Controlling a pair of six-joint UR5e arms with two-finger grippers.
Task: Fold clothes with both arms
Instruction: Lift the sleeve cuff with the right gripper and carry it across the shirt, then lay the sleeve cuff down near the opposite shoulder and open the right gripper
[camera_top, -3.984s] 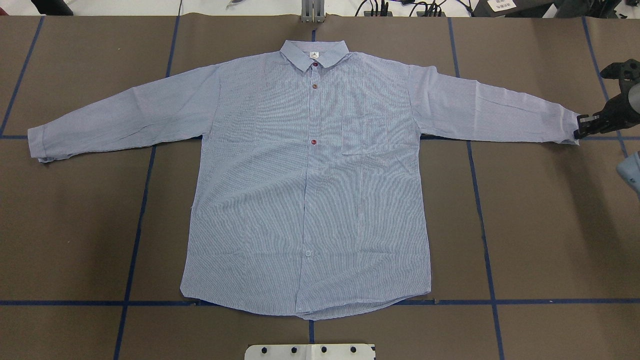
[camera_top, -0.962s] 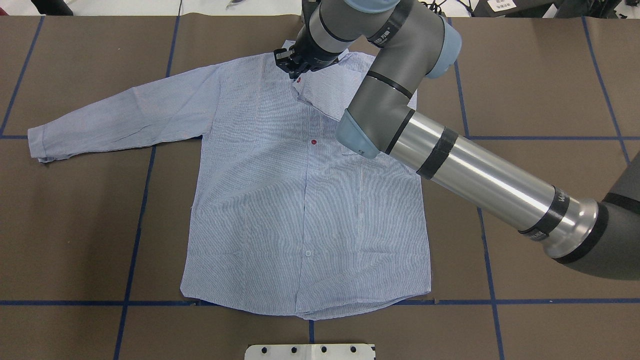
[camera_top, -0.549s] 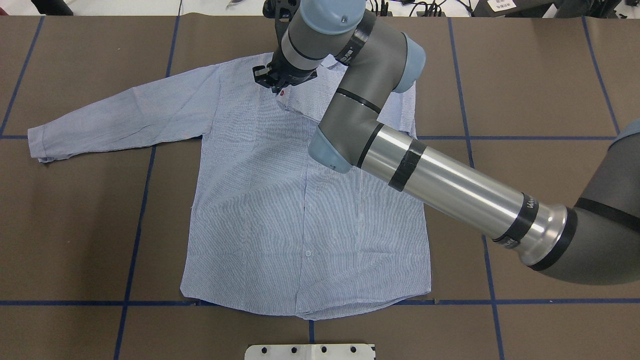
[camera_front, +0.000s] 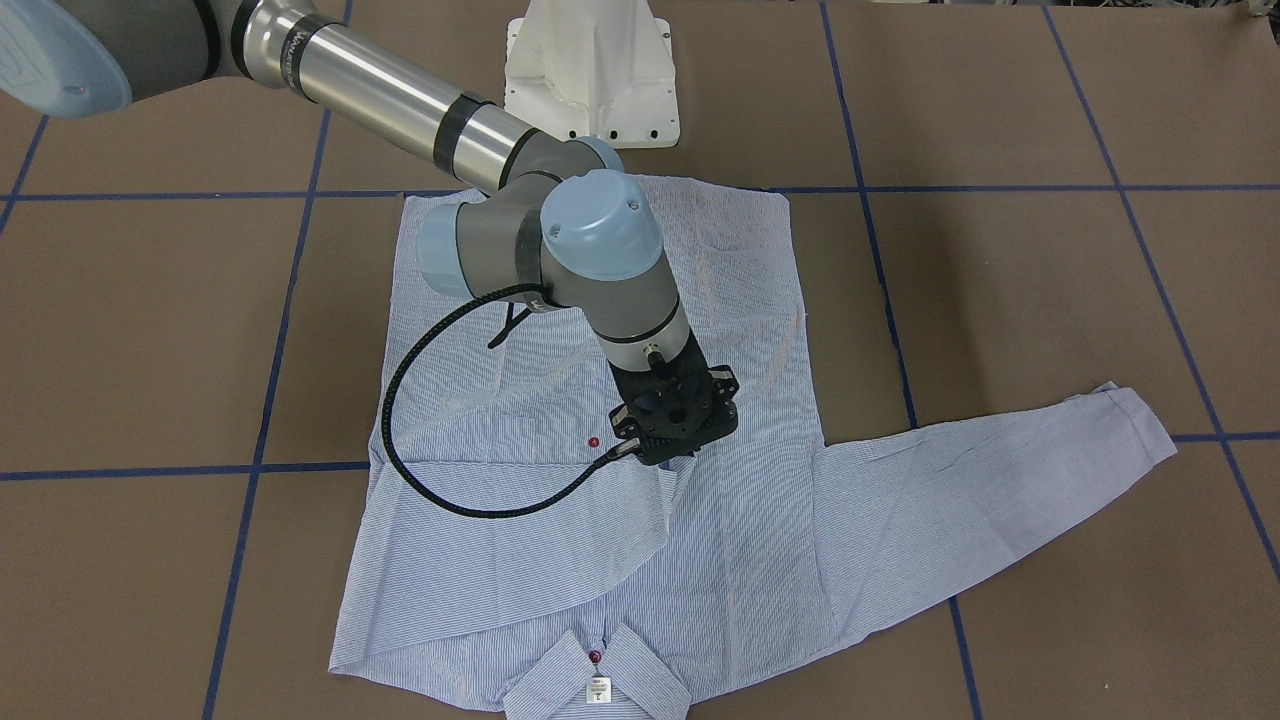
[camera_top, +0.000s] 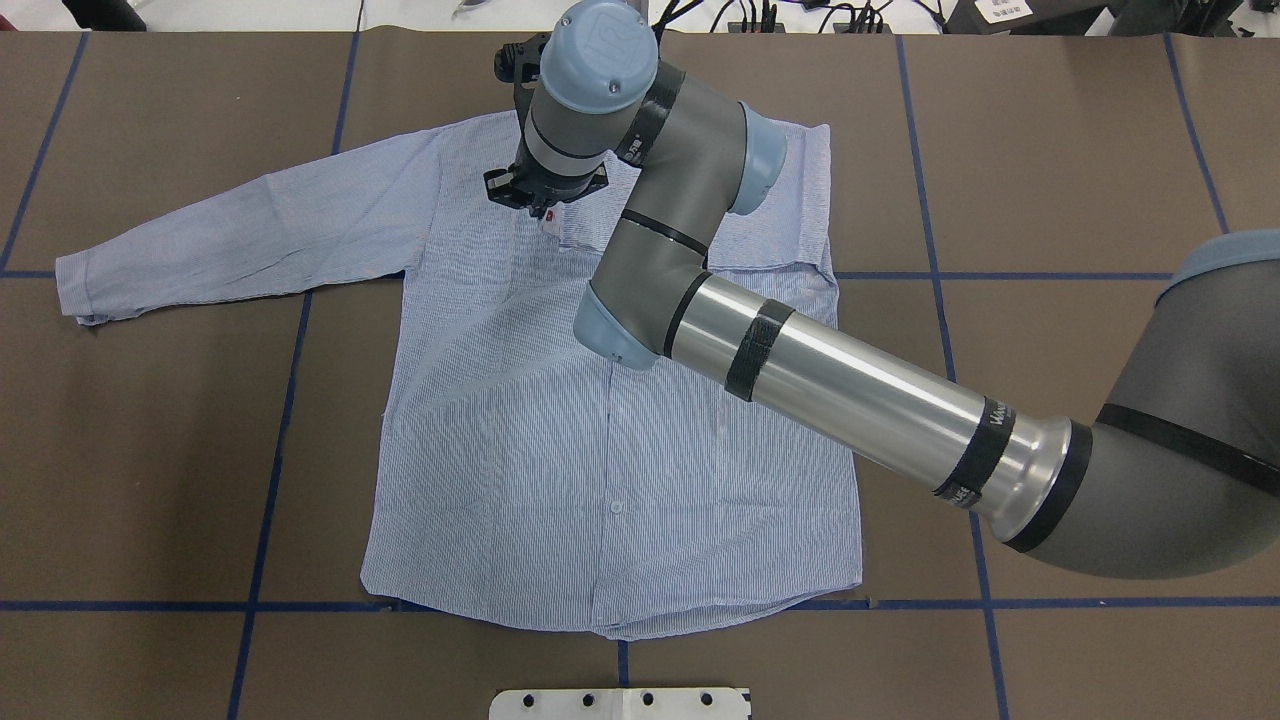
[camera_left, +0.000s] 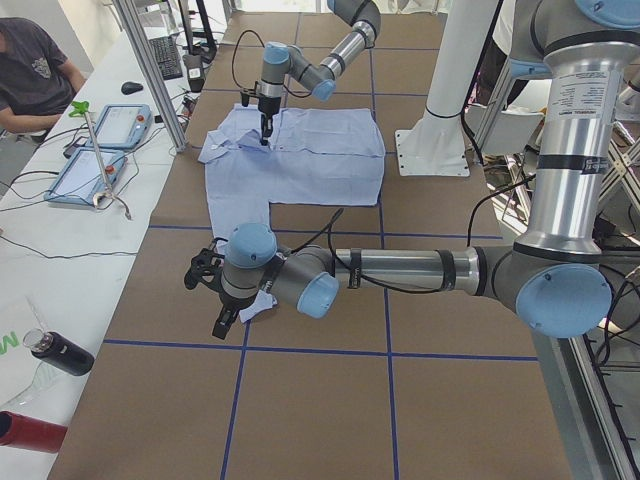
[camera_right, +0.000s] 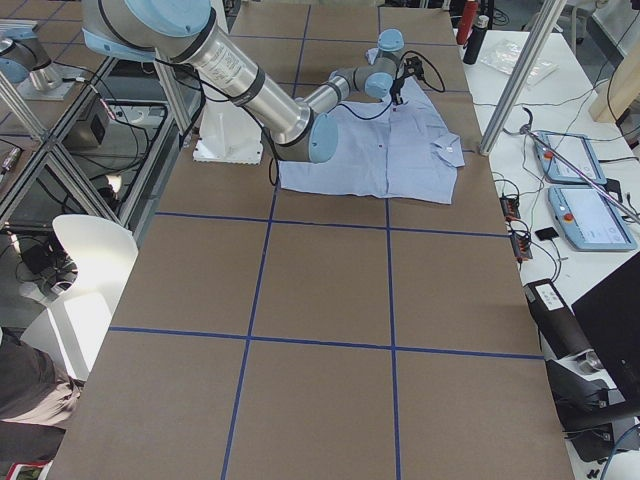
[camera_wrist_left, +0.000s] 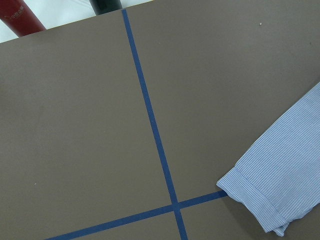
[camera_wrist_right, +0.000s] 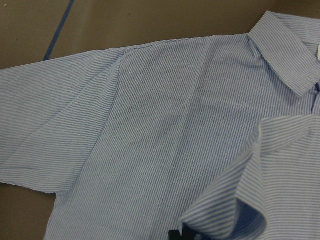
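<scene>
Cloth this thin will likely handle light, limp and slippery, so take the shirt (camera_top: 520, 440), flat at mid-frame overhead, by a cuff seam, as your right gripper (camera_top: 545, 200) does, pinched on the sleeve end (camera_wrist_right: 235, 205) laid across the chest. Only the left-side view shows the left gripper (camera_left: 226, 320) by the other cuff (camera_wrist_left: 265, 200); you cannot tell whether it is spread or closed.

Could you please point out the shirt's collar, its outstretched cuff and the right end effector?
Shirt collar (camera_front: 645, 675): front-facing view, one leaf.
Cuff (camera_top: 72, 288): overhead view, sleeve end.
Right end effector (camera_top: 546, 208): overhead view, between its fingertips.
</scene>
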